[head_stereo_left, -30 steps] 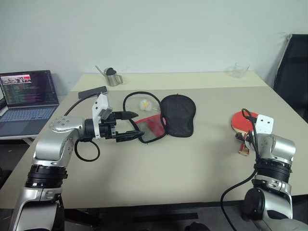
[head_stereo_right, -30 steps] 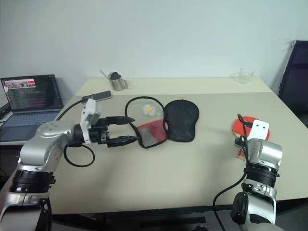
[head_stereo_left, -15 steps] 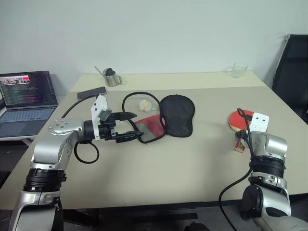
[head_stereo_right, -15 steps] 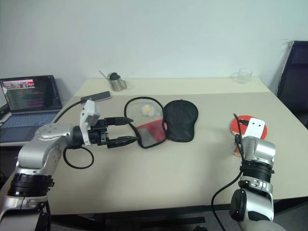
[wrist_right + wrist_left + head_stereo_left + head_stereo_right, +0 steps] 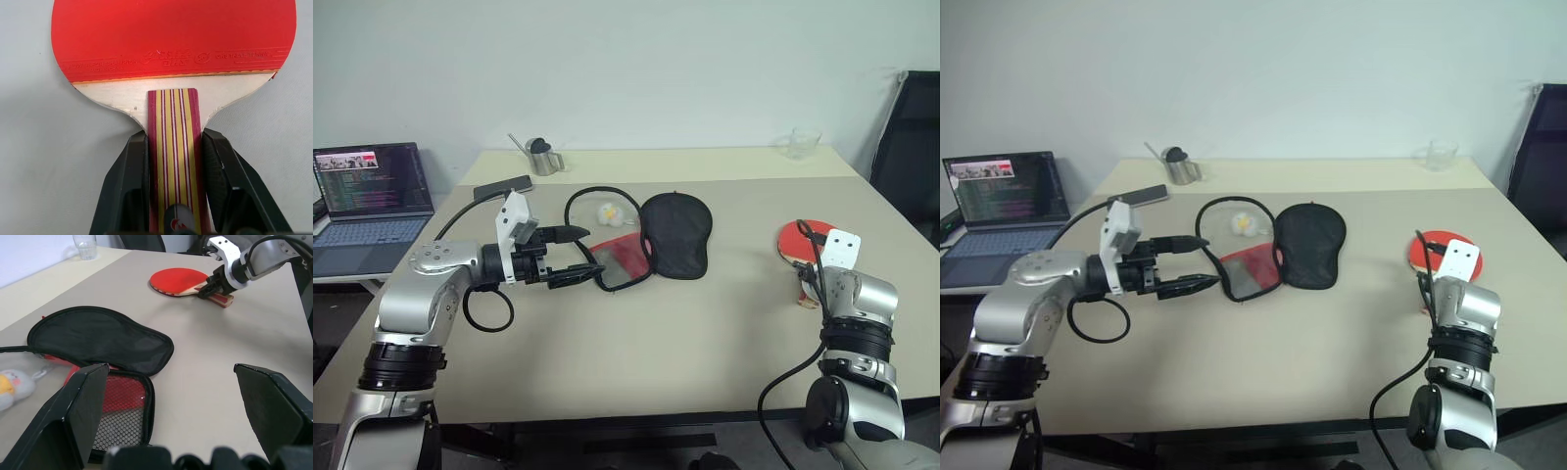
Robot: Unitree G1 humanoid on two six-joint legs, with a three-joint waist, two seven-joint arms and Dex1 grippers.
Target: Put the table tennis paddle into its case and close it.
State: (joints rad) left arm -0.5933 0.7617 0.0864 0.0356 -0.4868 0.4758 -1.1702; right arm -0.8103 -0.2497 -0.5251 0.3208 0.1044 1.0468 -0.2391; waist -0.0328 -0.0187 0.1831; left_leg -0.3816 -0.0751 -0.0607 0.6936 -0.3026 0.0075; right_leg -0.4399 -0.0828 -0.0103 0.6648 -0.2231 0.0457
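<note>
- We have the right gripper [image 5: 172,161] clamped on the striped handle of the table tennis paddle [image 5: 171,39], one black finger flat against each side edge
- We judge the grip centred and square; before lifting, we should confirm both fingers bear evenly so the blade cannot swivel
- The paddle lies red face up on the table [image 5: 705,323] at about 3 o'clock, well apart from the case [image 5: 651,240]
- The case rests near the table centre, unzipped, black flap folded back, red mesh interior exposed
- The left gripper [image 5: 576,257] hovers at 9 o'clock of the case, jaws wide and empty, just beside the open rim
- We advise lifting the paddle level and carrying it toward 9 o'clock, blade leading into the opening
</note>
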